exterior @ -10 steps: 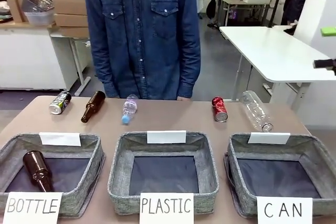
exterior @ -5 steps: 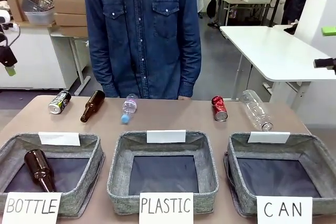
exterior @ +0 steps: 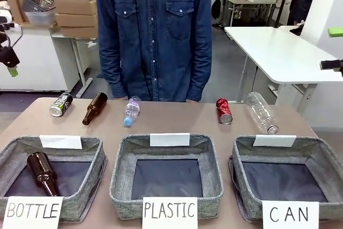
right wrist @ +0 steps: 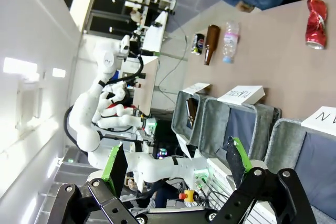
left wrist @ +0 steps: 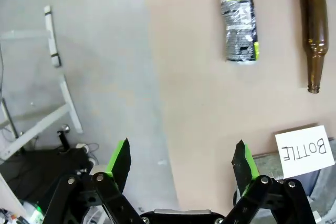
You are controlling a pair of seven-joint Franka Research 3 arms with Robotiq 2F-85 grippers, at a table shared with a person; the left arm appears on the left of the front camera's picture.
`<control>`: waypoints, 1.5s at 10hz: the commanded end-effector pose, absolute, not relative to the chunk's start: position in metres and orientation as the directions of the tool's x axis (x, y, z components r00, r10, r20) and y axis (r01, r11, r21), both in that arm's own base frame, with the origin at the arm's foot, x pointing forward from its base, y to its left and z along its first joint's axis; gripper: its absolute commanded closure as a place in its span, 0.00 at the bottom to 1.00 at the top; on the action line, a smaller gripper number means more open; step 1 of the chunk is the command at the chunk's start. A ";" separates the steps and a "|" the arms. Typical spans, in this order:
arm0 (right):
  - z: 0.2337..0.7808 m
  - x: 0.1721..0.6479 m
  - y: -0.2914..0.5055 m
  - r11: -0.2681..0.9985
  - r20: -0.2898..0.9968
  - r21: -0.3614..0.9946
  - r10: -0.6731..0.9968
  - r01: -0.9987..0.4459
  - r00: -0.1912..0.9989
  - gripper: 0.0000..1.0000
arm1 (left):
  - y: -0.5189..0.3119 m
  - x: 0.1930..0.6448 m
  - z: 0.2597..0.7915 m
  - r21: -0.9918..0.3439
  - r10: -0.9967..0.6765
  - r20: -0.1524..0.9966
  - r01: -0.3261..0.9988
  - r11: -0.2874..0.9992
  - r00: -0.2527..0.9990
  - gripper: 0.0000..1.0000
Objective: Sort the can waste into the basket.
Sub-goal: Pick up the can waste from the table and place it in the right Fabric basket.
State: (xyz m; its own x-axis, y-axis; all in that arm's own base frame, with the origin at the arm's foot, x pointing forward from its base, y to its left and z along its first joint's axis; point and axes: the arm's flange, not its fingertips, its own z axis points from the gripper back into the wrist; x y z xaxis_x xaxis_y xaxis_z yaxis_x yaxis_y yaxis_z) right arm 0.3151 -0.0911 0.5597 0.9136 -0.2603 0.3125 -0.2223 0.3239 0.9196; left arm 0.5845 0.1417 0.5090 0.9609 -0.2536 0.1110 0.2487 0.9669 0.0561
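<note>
The red can [exterior: 223,110] lies on the table's far right part, seen too in the right wrist view [right wrist: 316,23]. At the far left lies the dark can [exterior: 60,104] with yellow-green marks, below and ahead of my left gripper [left wrist: 181,161], whose open fingers hold nothing. That gripper [exterior: 9,68] hangs high off the table's left edge. The CAN basket [exterior: 244,156] stands at the front right with a bare dark floor. My right gripper [right wrist: 176,163] is open and holds nothing, well off to the table's right side.
A brown bottle [exterior: 94,108] and a small clear bottle [exterior: 131,111] lie between the cans, and a large clear bottle [exterior: 261,112] lies right of the red can. The PLASTIC basket [exterior: 120,159] and the BOTTLE basket [exterior: 99,156], which holds one brown bottle [exterior: 43,172], stand in front. A person stands at the far side.
My left gripper has come into view at the picture's left edge. The person has shifted a little to the right. The cans have not moved.
</note>
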 end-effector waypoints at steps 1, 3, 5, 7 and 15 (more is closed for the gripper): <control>0.561 0.318 -0.090 0.305 0.339 0.917 -0.260 -0.256 0.904 0.00 | 0.126 0.614 0.486 -0.062 -0.355 0.166 0.369 0.928 0.920 0.00; 0.561 0.318 -0.090 0.305 0.339 0.917 -0.260 -0.256 0.904 0.00 | 0.108 0.641 0.461 -0.273 -0.368 0.205 0.414 0.868 0.907 0.00; 0.561 0.318 -0.090 0.305 0.339 0.917 -0.260 -0.256 0.904 0.00 | 0.105 0.665 0.437 -0.303 -0.199 0.211 0.258 0.917 0.957 0.00; 0.561 0.318 -0.090 0.305 0.339 0.917 -0.260 -0.256 0.904 0.00 | 0.135 0.662 0.449 -0.352 -0.108 0.240 0.190 0.917 0.965 0.00; 0.561 0.318 -0.090 0.305 0.339 0.917 -0.260 -0.256 0.904 0.00 | 0.103 0.749 0.351 -0.275 -0.065 0.025 0.070 0.959 0.998 0.00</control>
